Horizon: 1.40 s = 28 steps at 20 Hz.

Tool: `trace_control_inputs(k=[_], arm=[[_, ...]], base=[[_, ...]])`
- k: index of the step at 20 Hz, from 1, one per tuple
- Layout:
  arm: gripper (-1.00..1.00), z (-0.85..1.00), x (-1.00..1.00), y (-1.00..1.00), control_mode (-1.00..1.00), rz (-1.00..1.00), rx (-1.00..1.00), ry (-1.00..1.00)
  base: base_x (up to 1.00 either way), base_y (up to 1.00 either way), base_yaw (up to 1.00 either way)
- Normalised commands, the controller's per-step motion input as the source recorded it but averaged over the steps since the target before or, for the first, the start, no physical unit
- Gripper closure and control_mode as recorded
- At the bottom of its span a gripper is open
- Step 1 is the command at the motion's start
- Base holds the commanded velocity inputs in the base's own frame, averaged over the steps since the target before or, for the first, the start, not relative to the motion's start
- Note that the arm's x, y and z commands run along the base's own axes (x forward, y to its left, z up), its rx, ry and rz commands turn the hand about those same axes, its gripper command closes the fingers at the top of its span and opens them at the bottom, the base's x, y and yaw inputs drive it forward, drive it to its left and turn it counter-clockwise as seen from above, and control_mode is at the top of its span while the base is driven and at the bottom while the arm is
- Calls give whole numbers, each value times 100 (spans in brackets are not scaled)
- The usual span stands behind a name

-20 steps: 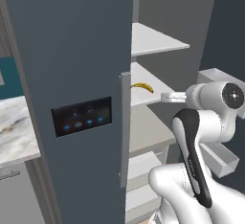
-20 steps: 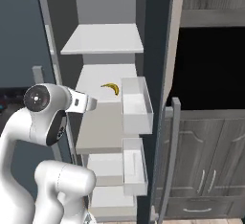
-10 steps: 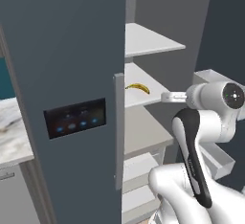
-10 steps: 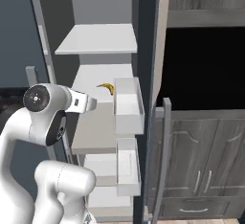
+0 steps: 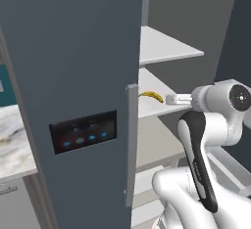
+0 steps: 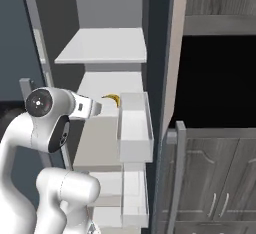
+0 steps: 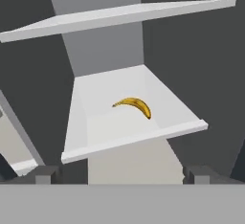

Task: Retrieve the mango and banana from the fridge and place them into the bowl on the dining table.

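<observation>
Fridge (image 5: 73, 76) is open and I'm in the fetch phase, lined up on the banana (image 7: 134, 106). Nothing retrieved yet as far as I can see.

Banana lies alone on a white middle shelf (image 7: 158, 117), curve down, nearer the shelf's front lip than its back, roughly centred left to right in the hand view. In the left base view I see it (image 5: 151, 96) just past the door edge; in the right base view it (image 6: 112, 98) peeks out beyond the wrist, next to the door bin (image 6: 134, 128).

Gripper (image 7: 122, 175) is released, jaws spread wide, empty. Tips (image 7: 45, 174) sit at the bottom of the hand view, below and short of the shelf lip, so I'm near the shelf but not over it. Hand points straight into the compartment.

Mango: can't spot it on the shelves I can see. May be on a shelf that's hidden from me; I can't tell.

Next move, my call: push the hand forward over the lip and up a touch to clear it, then come down on the banana across its narrow width near the middle, and close. Banana lies at an angle to the jaws, so I'd expect some wrist roll first. Upper shelf (image 7: 119, 15) hangs close above, so headroom looks tight. Keep the approach low and flat.

After that: back out, drive to the table, drop it in the bowl.
</observation>
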Motion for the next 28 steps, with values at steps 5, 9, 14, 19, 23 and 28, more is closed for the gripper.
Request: trace_control_inputs(k=[5,9,14,19,23,28], arm=[[-100,0,0,0,100,0,0,0],[-100,0,0,0,100,0,0,0],[-100,0,0,0,100,0,0,0],[-100,0,0,0,100,0,0,0],[-100,0,0,0,100,0,0,0],[-100,0,0,0,100,0,0,0]], base=[[25,-25,11],[1,-38,12],[11,-27,12],[47,5,1],[47,10,0],[23,0,0]])
